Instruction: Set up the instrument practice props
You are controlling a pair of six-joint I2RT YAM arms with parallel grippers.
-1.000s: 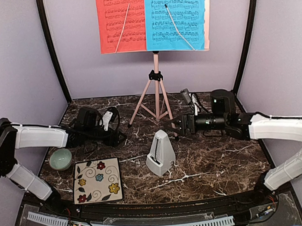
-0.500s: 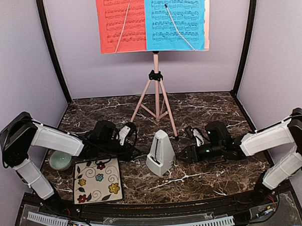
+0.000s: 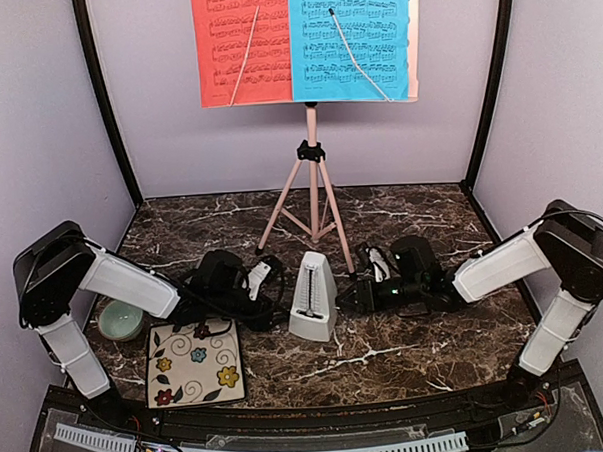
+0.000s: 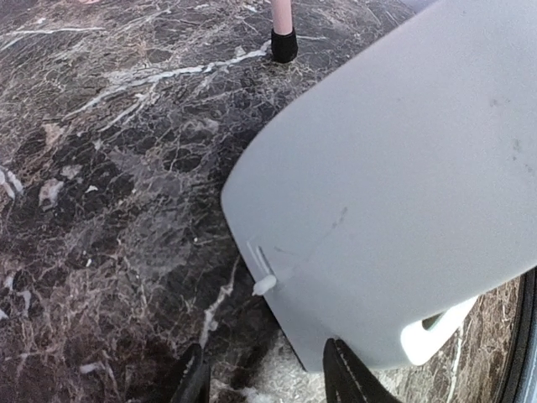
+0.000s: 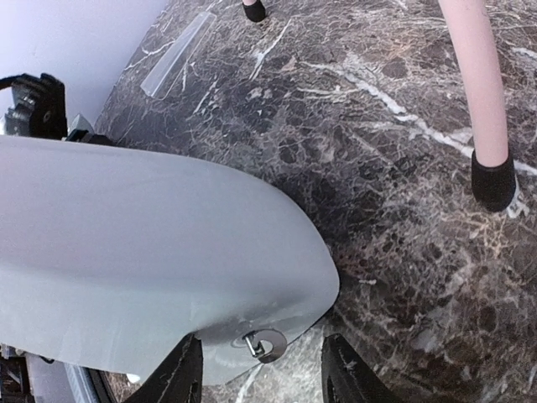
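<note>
Top external view: metronome (image 3: 313, 298), white, upright on desk (image 3: 427, 346), near music stand (image 3: 312, 175). Left jaws and right jaws flank it, both part open, gripping nothing. Handling: close in evenly, low on the base; uneven pressure would likely tip it.

1. Metronome (image 3: 313, 308): smooth matt white plastic.
2. Table (image 3: 427, 346) beneath metronome: glossy dark marble-look, white-veined.
3. Music stand (image 3: 314, 185) behind metronome: smooth pale pink tubing, black rubbery feet.
4. Red sheet (image 3: 242, 46), blue sheet (image 3: 351, 42): matt paper.
</note>
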